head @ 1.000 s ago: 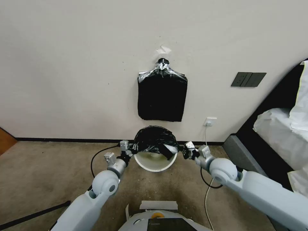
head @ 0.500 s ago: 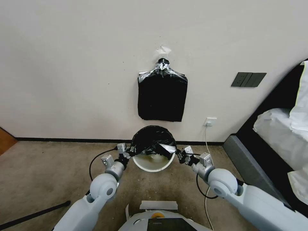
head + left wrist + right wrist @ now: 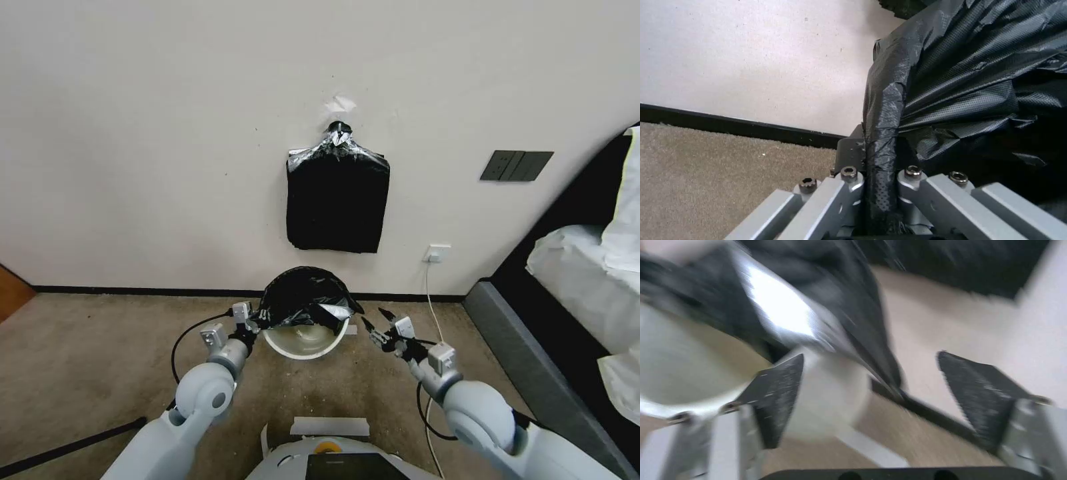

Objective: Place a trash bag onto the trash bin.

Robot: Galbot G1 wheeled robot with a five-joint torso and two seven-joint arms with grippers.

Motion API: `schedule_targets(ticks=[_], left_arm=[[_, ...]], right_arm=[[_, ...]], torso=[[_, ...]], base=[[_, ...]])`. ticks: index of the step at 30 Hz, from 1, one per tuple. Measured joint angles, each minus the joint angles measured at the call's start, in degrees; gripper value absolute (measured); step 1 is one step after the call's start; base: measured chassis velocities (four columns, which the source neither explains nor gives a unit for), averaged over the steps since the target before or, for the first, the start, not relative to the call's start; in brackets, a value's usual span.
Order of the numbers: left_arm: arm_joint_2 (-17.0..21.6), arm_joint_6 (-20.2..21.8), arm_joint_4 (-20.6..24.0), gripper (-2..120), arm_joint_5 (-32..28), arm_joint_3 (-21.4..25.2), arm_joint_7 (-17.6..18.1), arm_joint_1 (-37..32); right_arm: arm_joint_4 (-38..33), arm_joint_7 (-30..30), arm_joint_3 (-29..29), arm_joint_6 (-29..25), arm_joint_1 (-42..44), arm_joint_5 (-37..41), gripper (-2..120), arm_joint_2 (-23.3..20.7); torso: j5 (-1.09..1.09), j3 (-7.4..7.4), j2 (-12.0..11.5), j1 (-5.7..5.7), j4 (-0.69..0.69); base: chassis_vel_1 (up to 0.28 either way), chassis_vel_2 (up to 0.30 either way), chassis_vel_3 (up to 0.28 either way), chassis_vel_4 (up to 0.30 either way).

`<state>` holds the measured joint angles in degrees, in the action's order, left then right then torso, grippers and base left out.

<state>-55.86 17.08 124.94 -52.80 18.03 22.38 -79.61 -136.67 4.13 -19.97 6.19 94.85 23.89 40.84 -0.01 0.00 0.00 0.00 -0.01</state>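
- The left hand [image 3: 252, 325] is clamped on a gathered edge of the trash bag [image 3: 303, 299], at the left of the trash bin [image 3: 305, 341].
- The right hand [image 3: 377, 325] is spread, holding nothing, just right of the bin.
- The bag drapes over the bin's far rim; the bin stands on the carpet near the wall.

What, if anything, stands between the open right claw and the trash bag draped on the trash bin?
Nothing visible does. The right claw hangs open beside the trash bin, with bare carpet between it and the trash bag. The left claw is shut on the bag's opposite edge, out of the way.
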Motion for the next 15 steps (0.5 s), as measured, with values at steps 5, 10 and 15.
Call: schedule_targets(ticks=[5, 10, 15], left_arm=[[0.56, 0.68, 0.69, 2, -0.07, -0.83, 0.20, -0.11], [0.69, 1.13, 1.16, 2, -0.07, -1.60, 0.22, -0.11], [0.34, 1.60, 1.50, 2, 0.06, -2.41, 0.21, -0.03]], right_arm=[[-0.20, -4.19, 1.77, -3.52, -1.33, -5.92, 100, -0.51], [1.14, -4.96, 3.66, -3.73, -3.70, -9.33, 89, -0.99], [3.18, -5.60, 4.59, -3.80, -5.85, -11.57, 68, -1.91]], torso=[[0.01, 0.00, 0.00, 0.00, 0.01], [0.02, 0.00, 0.00, 0.00, 0.01], [0.01, 0.00, 0.00, 0.00, 0.01]], base=[[0.000, 0.000, 0.000, 0.000], [0.000, 0.000, 0.000, 0.000], [0.000, 0.000, 0.000, 0.000]])
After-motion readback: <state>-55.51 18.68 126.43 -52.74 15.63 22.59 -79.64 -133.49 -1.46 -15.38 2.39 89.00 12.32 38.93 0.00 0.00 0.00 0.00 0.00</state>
